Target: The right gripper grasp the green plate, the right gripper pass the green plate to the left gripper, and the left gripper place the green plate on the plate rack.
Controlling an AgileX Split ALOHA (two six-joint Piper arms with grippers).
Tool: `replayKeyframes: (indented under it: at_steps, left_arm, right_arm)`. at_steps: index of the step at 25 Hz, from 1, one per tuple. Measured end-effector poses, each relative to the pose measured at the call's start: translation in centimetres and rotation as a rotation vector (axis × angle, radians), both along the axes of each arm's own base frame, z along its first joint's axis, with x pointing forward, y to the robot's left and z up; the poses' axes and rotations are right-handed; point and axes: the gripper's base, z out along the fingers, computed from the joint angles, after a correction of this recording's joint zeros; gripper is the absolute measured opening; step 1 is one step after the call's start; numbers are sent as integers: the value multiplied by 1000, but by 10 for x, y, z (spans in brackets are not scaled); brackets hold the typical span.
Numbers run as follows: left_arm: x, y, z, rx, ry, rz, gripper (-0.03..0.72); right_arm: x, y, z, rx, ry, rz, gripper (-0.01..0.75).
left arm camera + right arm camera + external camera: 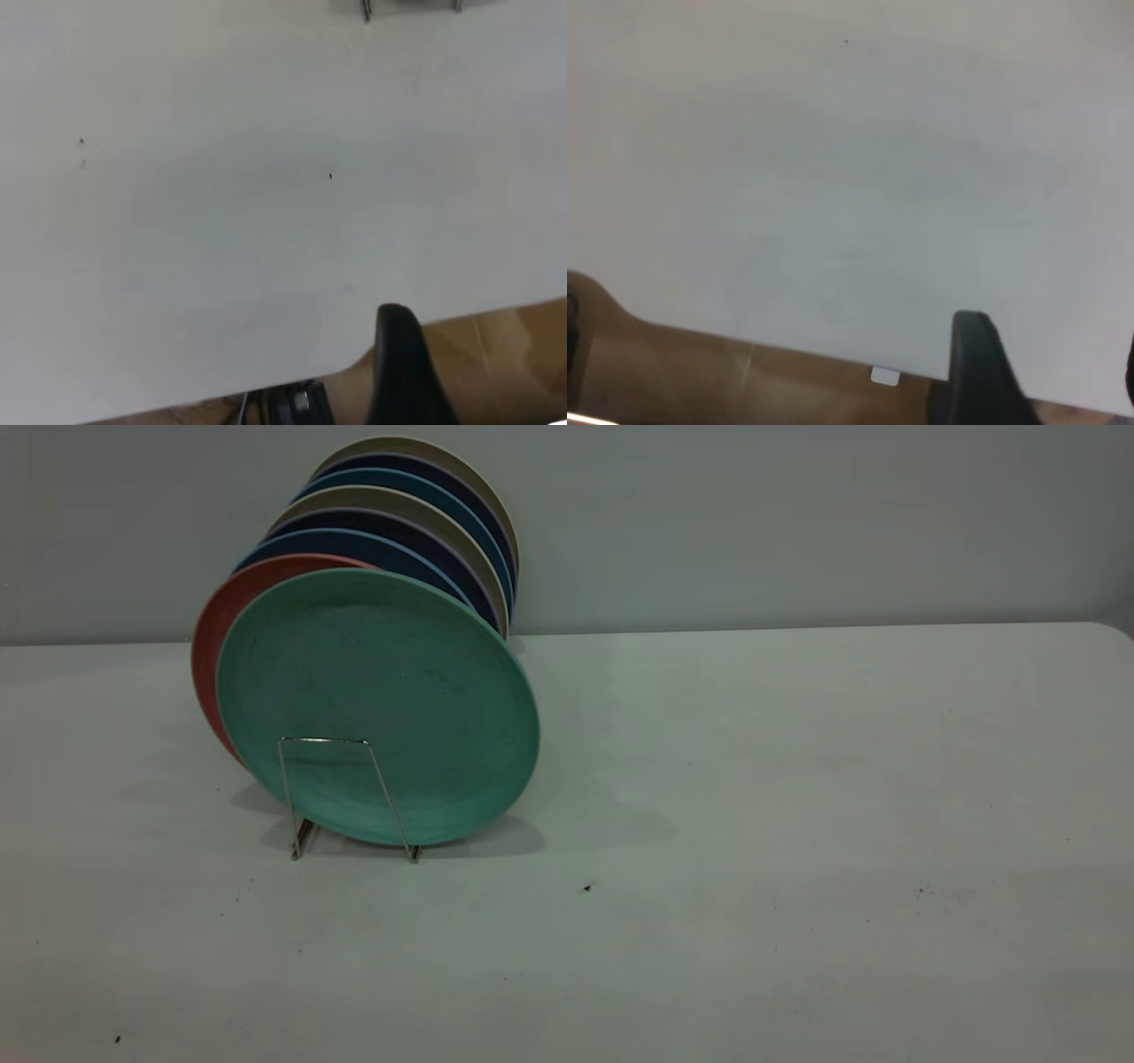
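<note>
Green plate (pixel 390 691) stands on edge in the frontmost slot of the plate rack (pixel 347 797), face toward the exterior camera, tilted slightly back. Faint dark scuffs across its face. The rack's front wire loop crosses the plate's lower part; the two loop feet rest on the table (pixel 797 824) just below the plate's bottom edge.

Directly behind the green plate, touching or nearly so: a salmon-pink plate (pixel 221 615), only its left crescent showing. Behind that, a row of further plates (pixel 416 522) receding up and back from the rack's front, blue, dark navy and beige-grey rims alternating; each shows only an upper arc.

Table is pale, with a few small dark specks (pixel 586 887) in front of and to the right of the rack. Grey wall behind the rack.

No arm shows in the exterior view. Left gripper (pixel 403 372): only one dark finger is visible in the left wrist view, over the table's near edge, well away from the rack, whose wire feet (pixel 365 11) just peek in at the far border. Spread or pressed together: cannot tell. Right gripper (pixel 979 372): likewise one dark finger over the table edge, brown floor (pixel 700 372) beyond it; rack not visible from there. Finger state: cannot tell.
</note>
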Motion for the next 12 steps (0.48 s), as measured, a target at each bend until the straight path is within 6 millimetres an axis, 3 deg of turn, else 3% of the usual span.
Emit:
replayKeyframes:
  at_steps: [5, 12]
  left_arm:
    - [-11, 1, -20, 2, -1, 1, 476]
    - [-16, 1, -20, -3, -37, 4, 476]
  right_arm:
    - [0, 0, 0, 0, 0, 0, 406]
    - [-7, -1, 0, 10, -46, -16, 406]
